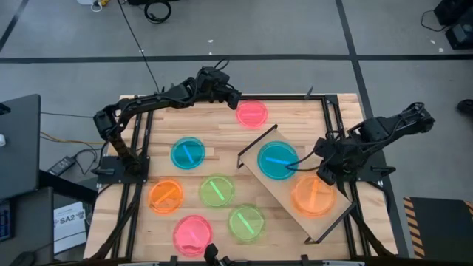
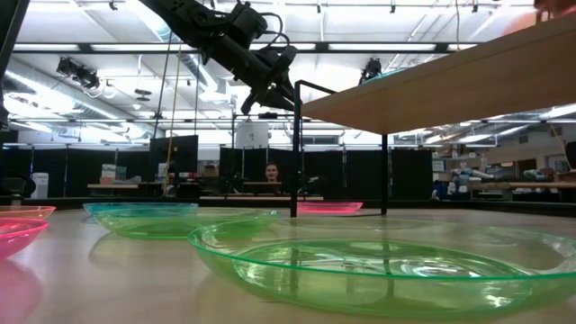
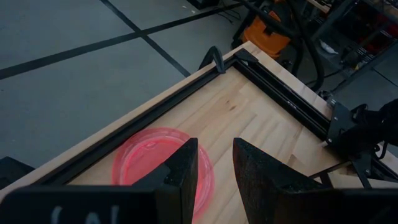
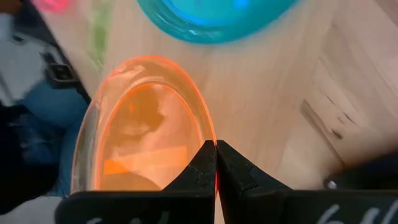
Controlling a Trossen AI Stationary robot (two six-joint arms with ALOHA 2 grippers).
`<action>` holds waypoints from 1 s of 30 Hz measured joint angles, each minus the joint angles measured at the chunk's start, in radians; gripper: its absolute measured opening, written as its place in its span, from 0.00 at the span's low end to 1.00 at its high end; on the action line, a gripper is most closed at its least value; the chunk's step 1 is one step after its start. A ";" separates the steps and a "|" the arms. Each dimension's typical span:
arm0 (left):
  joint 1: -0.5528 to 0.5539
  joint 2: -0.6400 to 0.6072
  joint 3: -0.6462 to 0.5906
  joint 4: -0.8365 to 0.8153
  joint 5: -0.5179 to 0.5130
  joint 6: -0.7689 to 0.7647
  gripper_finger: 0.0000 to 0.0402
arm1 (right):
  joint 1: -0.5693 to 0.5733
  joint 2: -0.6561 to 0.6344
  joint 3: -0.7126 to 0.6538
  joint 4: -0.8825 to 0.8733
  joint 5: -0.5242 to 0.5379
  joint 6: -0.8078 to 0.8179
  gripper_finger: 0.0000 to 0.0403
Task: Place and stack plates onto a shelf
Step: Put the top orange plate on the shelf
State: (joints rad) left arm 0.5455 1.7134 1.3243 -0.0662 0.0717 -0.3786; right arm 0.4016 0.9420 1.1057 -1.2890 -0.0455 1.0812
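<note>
I am looking at the shelf (image 1: 295,193), which is sitting slanted on the table (image 1: 222,125) at about four o'clock from the middle. One plate is lying on it: a blue plate (image 1: 277,160) at the upper end; an orange plate (image 1: 313,195) is held just over the lower end.

My right gripper (image 1: 323,175) is sitting at the edge of that orange plate. In the right wrist view its two dark fingers (image 4: 198,171) are pinching the thin rim of the orange plate (image 4: 143,137), pressed tight on it.

The other six plates are lying flat on the table. A pink plate (image 1: 252,112) is sitting at twelve o'clock near the far edge. A second blue plate (image 1: 188,153) is at nine o'clock. A second orange plate (image 1: 165,196) is at eight o'clock, with a green plate (image 1: 216,191) just beside it. Another green plate (image 1: 246,222) and another pink plate (image 1: 192,234) are at six o'clock, near the front edge.

My left gripper (image 1: 235,97) is hanging over the far edge, close to the far pink plate. Its fingers (image 3: 186,168) are spread apart and holding nothing. I think it is above the plate and not touching it, but I cannot be sure.
</note>
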 joint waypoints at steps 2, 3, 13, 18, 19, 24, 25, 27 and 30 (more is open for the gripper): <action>0.000 0.000 0.000 0.000 0.000 0.000 0.27 | 0.009 0.014 0.000 0.001 0.000 -0.002 0.02; 0.000 0.000 0.000 0.000 0.000 0.000 0.27 | 0.013 0.022 0.000 0.005 0.000 -0.007 0.02; 0.000 0.000 0.000 0.000 0.000 0.031 0.27 | 0.021 0.096 0.000 0.005 0.000 -0.062 0.03; 0.000 0.000 0.000 0.000 0.000 0.031 0.27 | 0.020 0.117 0.000 0.005 -0.007 -0.063 0.05; 0.000 0.000 0.000 0.000 0.000 0.031 0.27 | 0.020 0.120 0.000 0.005 -0.007 -0.063 0.05; 0.000 0.000 0.000 0.000 0.000 0.031 0.27 | 0.020 0.119 0.000 0.002 -0.008 -0.063 0.06; 0.000 0.000 0.000 0.000 0.000 0.031 0.27 | 0.020 0.119 0.000 0.000 -0.008 -0.063 0.06; 0.000 0.000 0.000 0.000 0.000 0.027 0.27 | 0.020 0.119 0.000 -0.001 -0.010 -0.063 0.07; 0.000 0.000 0.000 0.000 0.000 0.024 0.27 | 0.020 0.119 0.000 -0.001 -0.011 -0.063 0.09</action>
State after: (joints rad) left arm 0.5454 1.7138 1.3243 -0.0662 0.0719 -0.3542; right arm 0.4217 1.0607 1.1057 -1.2905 -0.0563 1.0183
